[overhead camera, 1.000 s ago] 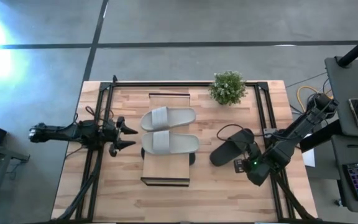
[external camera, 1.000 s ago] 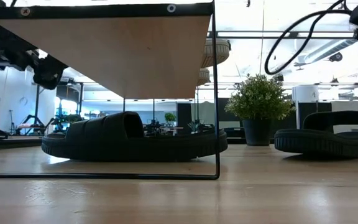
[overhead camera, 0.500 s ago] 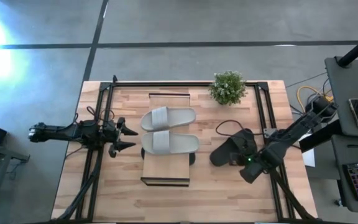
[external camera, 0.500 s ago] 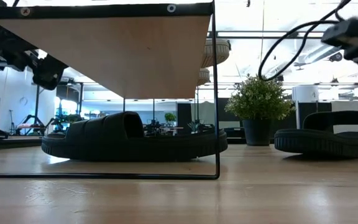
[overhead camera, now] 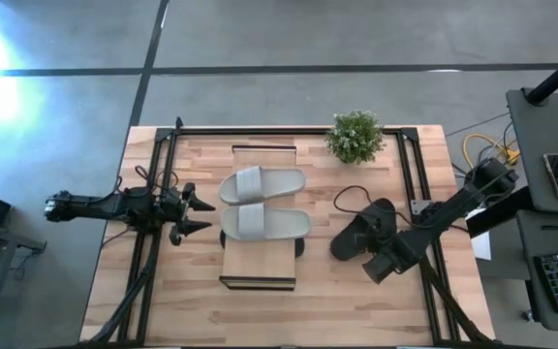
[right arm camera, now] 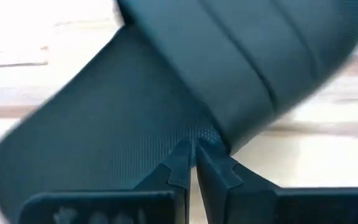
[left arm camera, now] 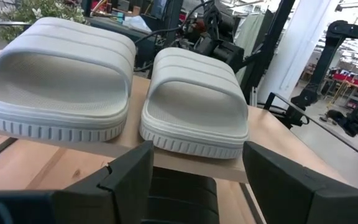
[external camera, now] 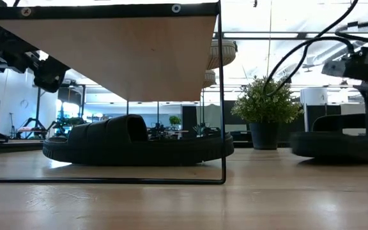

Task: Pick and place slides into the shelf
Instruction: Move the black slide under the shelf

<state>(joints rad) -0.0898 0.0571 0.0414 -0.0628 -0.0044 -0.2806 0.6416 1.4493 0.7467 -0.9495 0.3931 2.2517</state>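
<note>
The shelf [overhead camera: 259, 264] stands mid-table with the two light grey slides [overhead camera: 263, 184] [overhead camera: 265, 224] on its plank top; the left wrist view shows them side by side [left arm camera: 61, 74] [left arm camera: 194, 93]. One black slide [external camera: 139, 140] lies on the table under the plank. The other black slide [overhead camera: 358, 233] lies on the table right of the shelf. My right gripper [right arm camera: 194, 163] is shut, its tips at this slide. My left gripper [overhead camera: 204, 214] is open and hovers left of the shelf, facing the grey slides. My right gripper meets the black slide's footbed [right arm camera: 166, 134] at its edge, right beside the foot of the strap [right arm camera: 241, 81], with its shut fingertips [right arm camera: 180, 163]. It comes slanting from the table's near right side. The slide lies flat on the table. Whether anything is pinched, I cannot tell.
A small potted plant [overhead camera: 355, 136] stands at the far edge, behind the right black slide. Dark frame rails [overhead camera: 415, 184] run along both table sides. A cable [overhead camera: 349, 199] loops above the right slide. Bare tabletop lies near of the shelf [overhead camera: 260, 310].
My right gripper has moved toward the table's far edge and come down against the black slide on the right. That slide has slid a little toward the table's right edge, staying flat on the table.
</note>
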